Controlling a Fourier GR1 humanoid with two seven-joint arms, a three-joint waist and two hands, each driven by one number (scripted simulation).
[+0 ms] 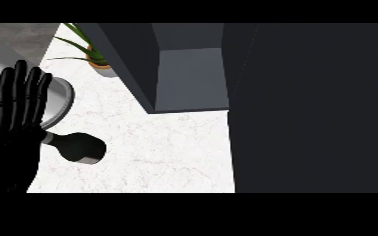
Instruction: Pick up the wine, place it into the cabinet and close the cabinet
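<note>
The wine bottle (80,148) is a dark shape with a grey neck pointing left, on the white marble counter (170,150) at the lower left. My left hand (21,105) shows at the view's left edge, open with fingers up, resting just left of the bottle's neck and apart from it. The dark cabinet (129,55) stands at the back, and its grey inside (190,80) is exposed. Its open door (303,110) is a large dark panel filling the right side. My right hand does not show.
A round grey plate (65,100) lies behind the left hand, above the bottle. A potted green plant (92,55) stands at the back left beside the cabinet. White counter stretches between the bottle and the cabinet opening.
</note>
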